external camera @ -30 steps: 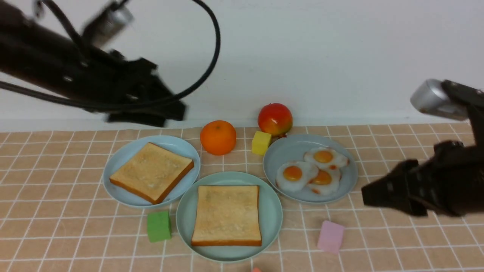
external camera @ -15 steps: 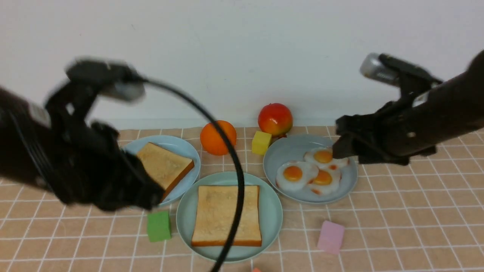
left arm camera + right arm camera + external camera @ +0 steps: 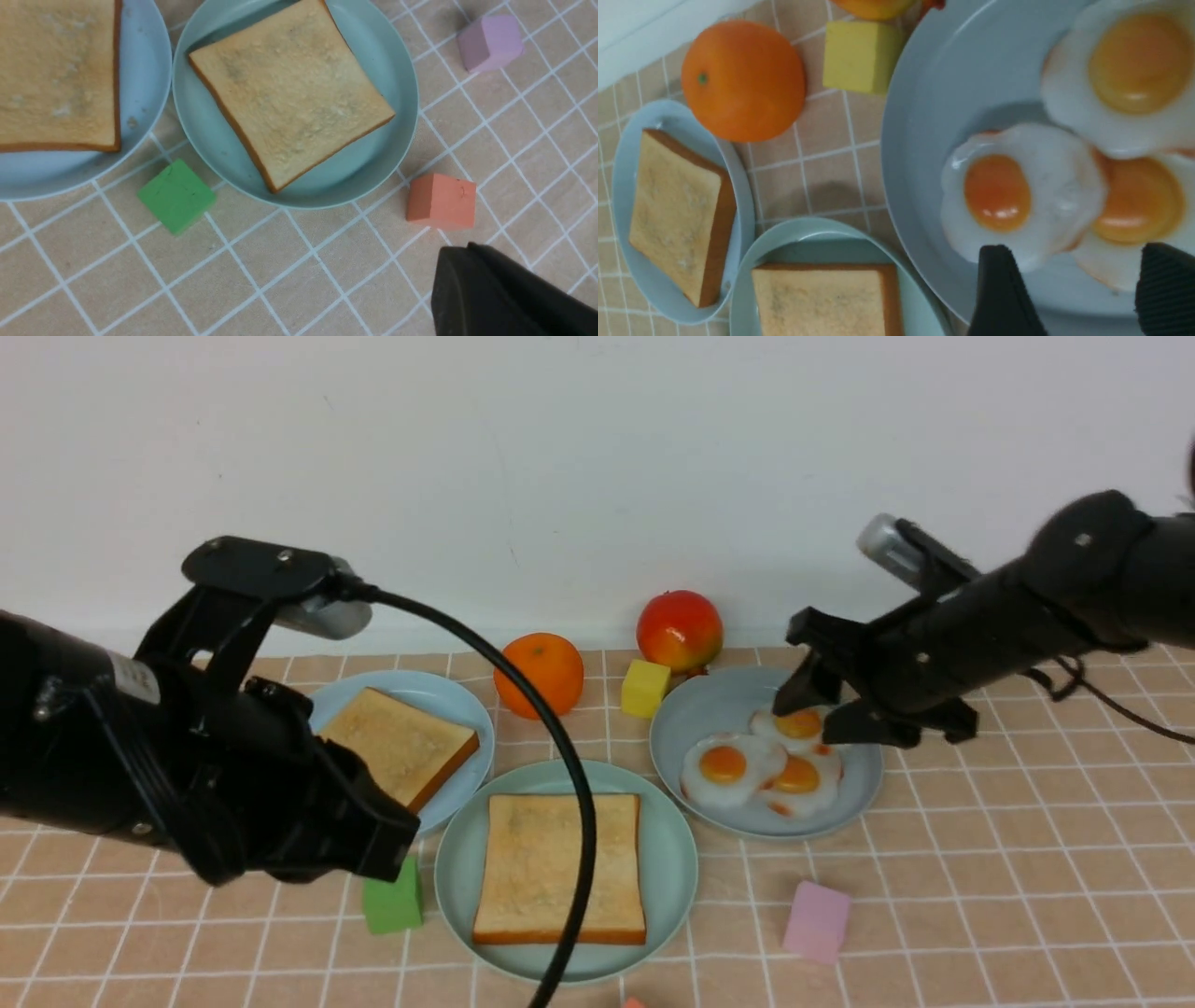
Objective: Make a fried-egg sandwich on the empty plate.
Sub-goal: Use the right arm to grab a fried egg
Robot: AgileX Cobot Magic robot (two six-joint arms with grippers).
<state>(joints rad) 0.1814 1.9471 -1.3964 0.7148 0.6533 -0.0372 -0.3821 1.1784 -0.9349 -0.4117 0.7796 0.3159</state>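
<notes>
The mint-green plate sits front centre and carries one toast slice. A second toast slice lies on the pale blue plate to its left. Three fried eggs overlap on the grey-blue plate at the right. My right gripper hovers open just above the eggs; in the right wrist view its gripper straddles the edges of two eggs without touching. My left gripper is shut and empty, well above the cloth beside the pale blue plate; its fingers show near an orange-red cube.
An orange, a red fruit and a yellow cube stand behind the plates. A green cube, a pink cube and an orange-red cube lie near the front. The left arm's cable loops across the mint-green plate.
The left arm swung down from the upper left to the front left and shut. The right arm moved in from the right edge to above the eggs and opened wider.
</notes>
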